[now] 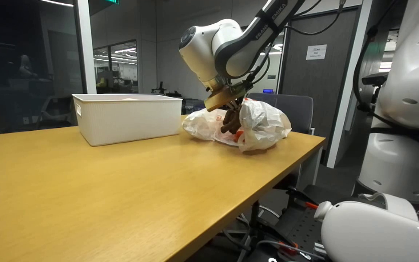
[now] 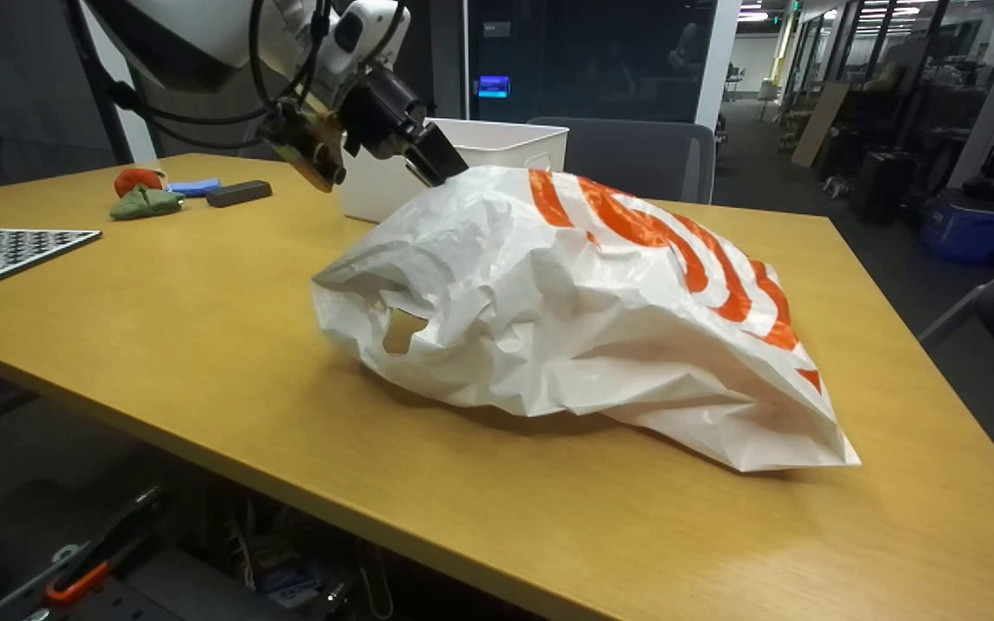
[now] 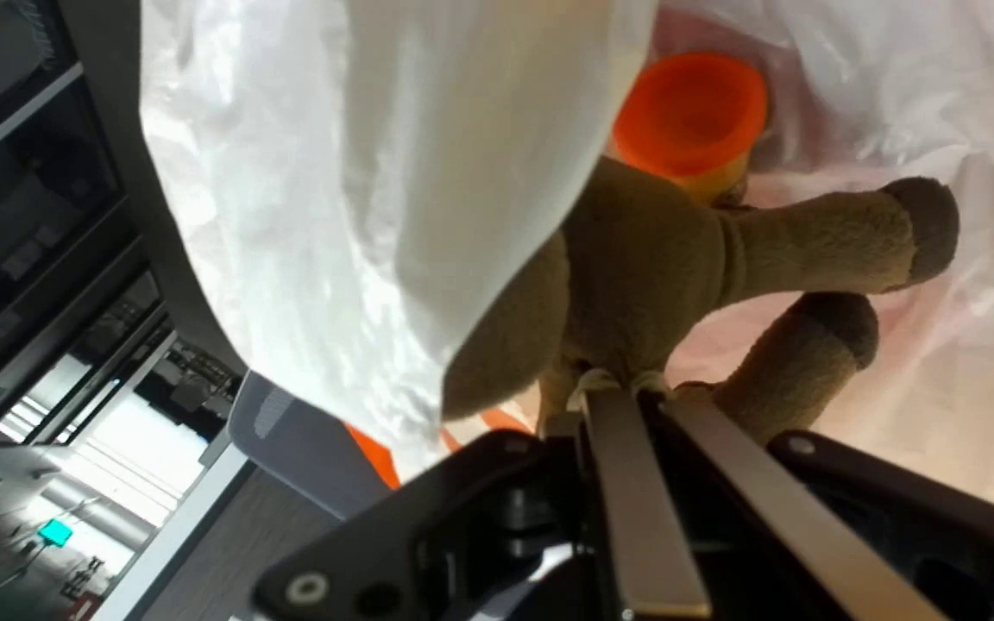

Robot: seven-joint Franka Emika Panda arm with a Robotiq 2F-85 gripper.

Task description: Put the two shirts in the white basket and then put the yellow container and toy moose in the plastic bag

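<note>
Pinching the toy moose (image 3: 644, 259) in the gripper (image 3: 626, 379), with jaws almost together on brown plush. Seen in the wrist view at the mouth of the orange-printed plastic bag (image 3: 359, 190), between folds of white film, with two dark-tipped limbs stretched out. Just past the body, inside the same bag, make out the yellow container (image 3: 692, 121), orange-red on top and partly hidden by the moose; cannot tell whether touching. In both exterior views, note the white basket (image 1: 133, 120) upright on the table (image 1: 122, 189), near the bag. Above the basket's near rim, in an exterior view, make out only a sliver of pale pink cloth (image 1: 129, 99); too little to tell more.
</note>
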